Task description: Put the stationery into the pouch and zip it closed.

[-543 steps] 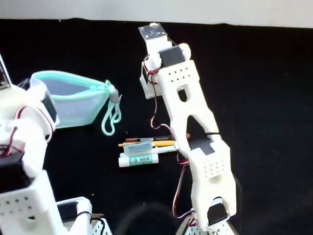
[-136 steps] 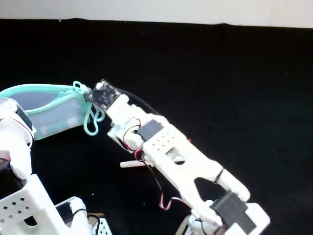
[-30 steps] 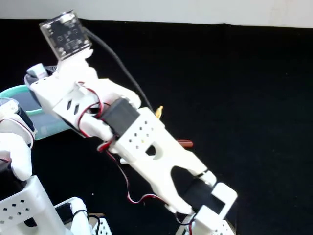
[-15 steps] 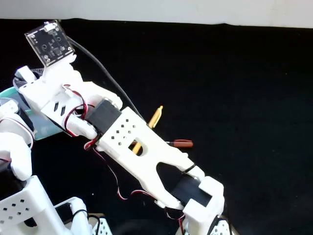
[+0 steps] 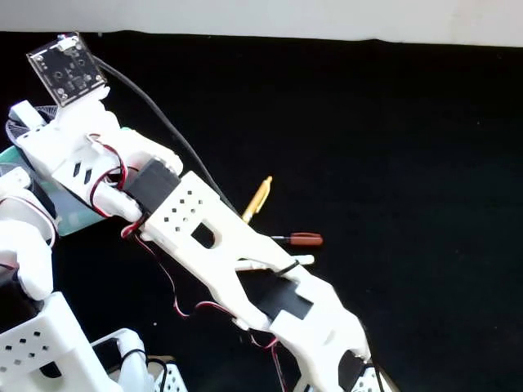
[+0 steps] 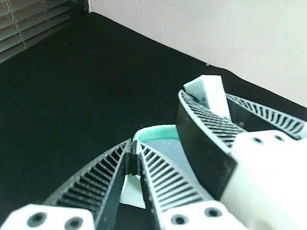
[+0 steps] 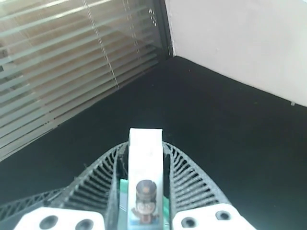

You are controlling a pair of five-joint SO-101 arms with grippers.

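The left gripper [image 6: 135,152] is pinched shut on the rim of the pouch [image 6: 160,133]; the right gripper [image 7: 145,138], just beside it, clamps a white block [image 7: 145,167].

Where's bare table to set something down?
Bare table: everything right of the yellow pen and red pen, out to the wall, plus the far strip beyond the right arm. Crowded: the left side, where the left pincer and the right pincer, gripping a white block, crowd the pouch.
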